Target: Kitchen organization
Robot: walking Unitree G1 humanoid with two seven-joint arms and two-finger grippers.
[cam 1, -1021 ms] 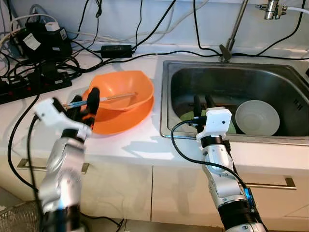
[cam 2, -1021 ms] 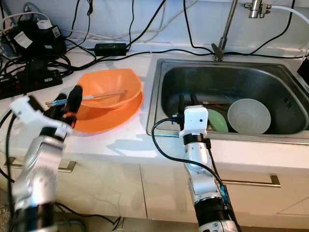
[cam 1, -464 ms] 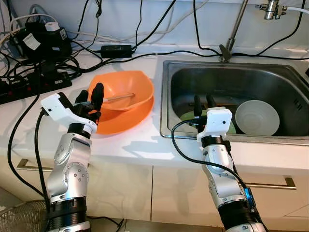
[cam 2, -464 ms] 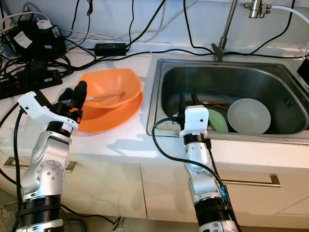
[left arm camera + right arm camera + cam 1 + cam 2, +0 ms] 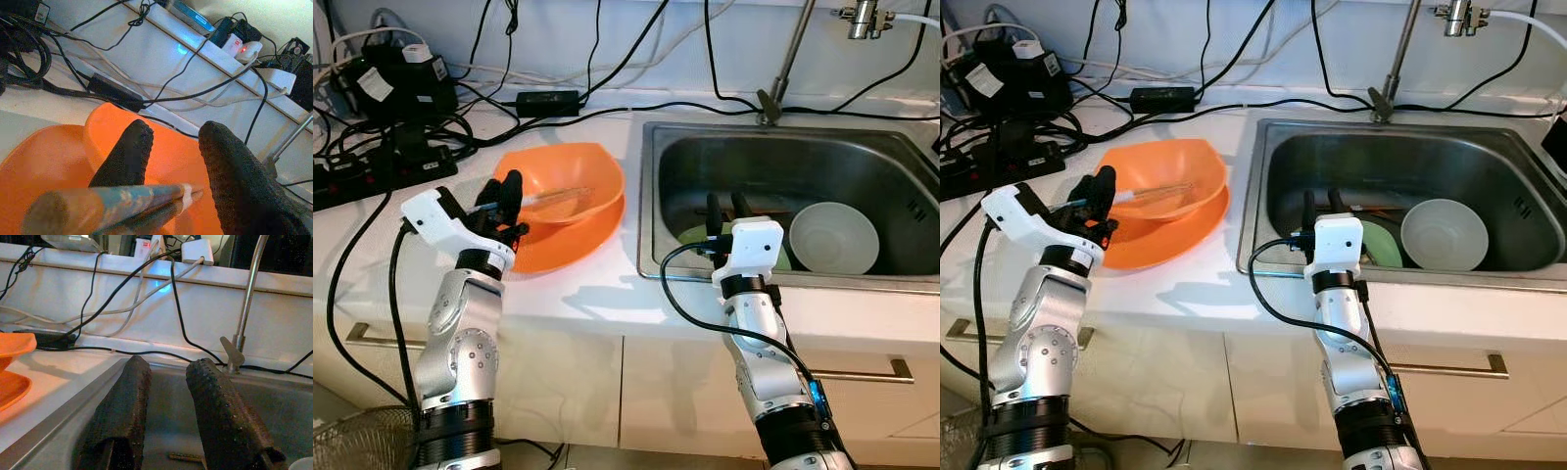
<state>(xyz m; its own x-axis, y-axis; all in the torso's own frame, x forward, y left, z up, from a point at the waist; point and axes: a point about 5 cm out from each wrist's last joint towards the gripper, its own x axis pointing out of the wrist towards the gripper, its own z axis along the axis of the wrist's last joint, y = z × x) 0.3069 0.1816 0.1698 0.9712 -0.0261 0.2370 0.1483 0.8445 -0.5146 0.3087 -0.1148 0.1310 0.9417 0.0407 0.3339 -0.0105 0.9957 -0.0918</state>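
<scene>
Two stacked orange bowls (image 5: 578,176) sit on the white counter to the left of the sink. A pair of chopsticks (image 5: 558,196) with a blue end slants into the upper bowl. My left gripper (image 5: 504,194) is at the bowls' left rim. In the left wrist view its fingers (image 5: 128,152) stand apart, with the chopsticks (image 5: 122,203) held between them. My right gripper (image 5: 724,209) hangs open over the sink's front edge, holding nothing. A white bowl (image 5: 834,238) and a green plate (image 5: 690,237) lie in the steel sink (image 5: 783,147).
Power strips, adapters and black cables (image 5: 401,108) crowd the counter's back left. The tap (image 5: 788,64) rises behind the sink. A small stick (image 5: 186,457) lies on the sink floor. Bare counter (image 5: 597,294) runs along the front edge above the drawers.
My left gripper came in closer to the bowls and its fingers parted; the chopsticks still reach from its grip into the bowl. The right arm stayed still.
</scene>
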